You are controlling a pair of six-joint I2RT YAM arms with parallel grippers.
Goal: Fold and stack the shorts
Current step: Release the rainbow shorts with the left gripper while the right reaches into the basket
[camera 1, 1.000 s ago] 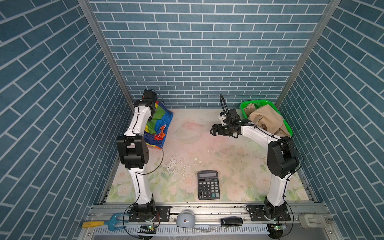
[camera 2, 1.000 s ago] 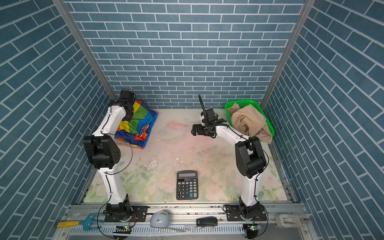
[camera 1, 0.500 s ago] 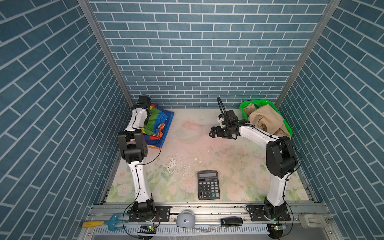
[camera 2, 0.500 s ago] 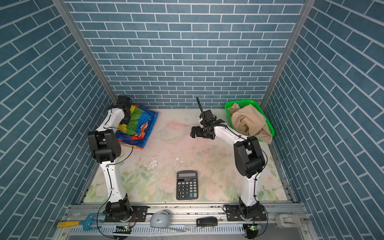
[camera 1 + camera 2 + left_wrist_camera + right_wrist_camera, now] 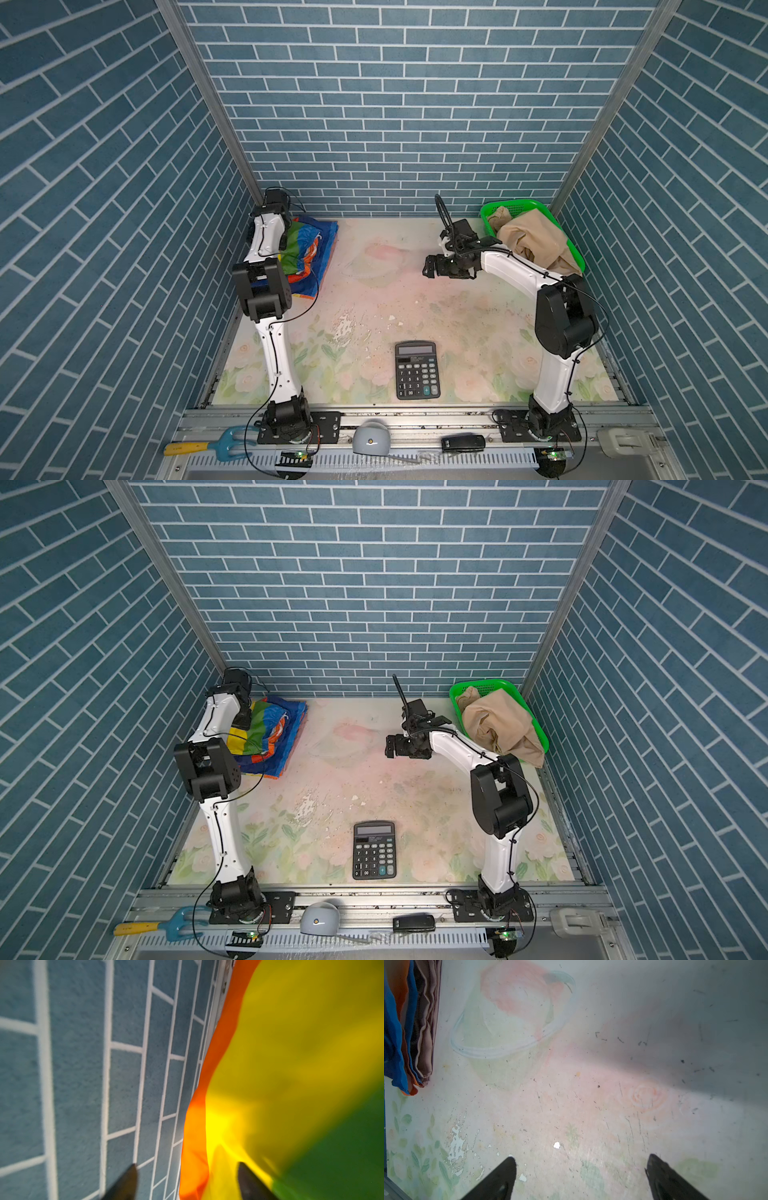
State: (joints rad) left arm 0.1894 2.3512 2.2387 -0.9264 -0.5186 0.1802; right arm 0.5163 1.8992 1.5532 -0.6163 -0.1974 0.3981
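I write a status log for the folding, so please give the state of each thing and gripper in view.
Rainbow-striped cloth shorts: folded, at the back left.
Pale pink cloth shorts: folded, beneath the rainbow-striped ones.
Beige cloth shorts: crumpled, unfolded, in the green plastic mesh basket.
Black calculator: flat, face up.
Left gripper: open, at the rainbow-striped shorts' edge.
Right gripper: open, empty.

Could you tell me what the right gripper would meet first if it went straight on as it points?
Probably the table, filling the wrist view ahead of the open right gripper; the rainbow shorts lie off to one side. Depth is unclear.
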